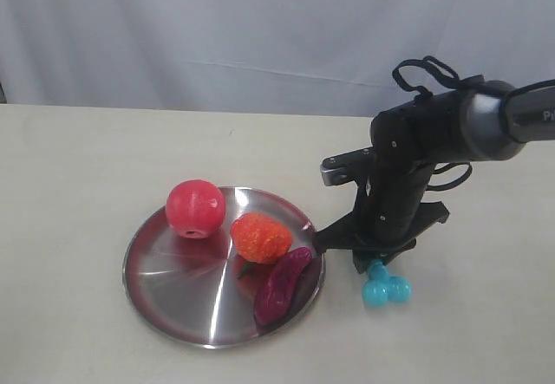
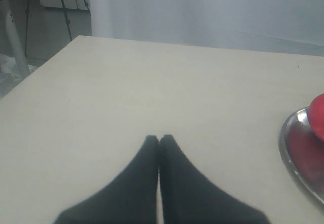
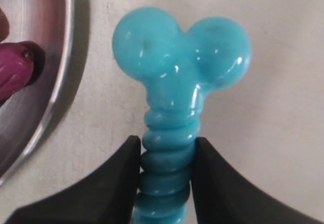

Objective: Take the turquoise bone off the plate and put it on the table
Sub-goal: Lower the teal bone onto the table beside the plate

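The turquoise bone is off the steel plate, just to the plate's right, low over the cream table. My right gripper is shut on its ribbed shaft, both black fingers pressed against the ribs. The bone's two knobs point toward the table's front edge. Whether the knobs touch the table I cannot tell. My left gripper is shut on nothing, out over bare table away from the plate.
On the plate lie a red apple, an orange strawberry and a purple sweet potato. A white curtain hangs behind the table. The table's left edge shows in the left wrist view.
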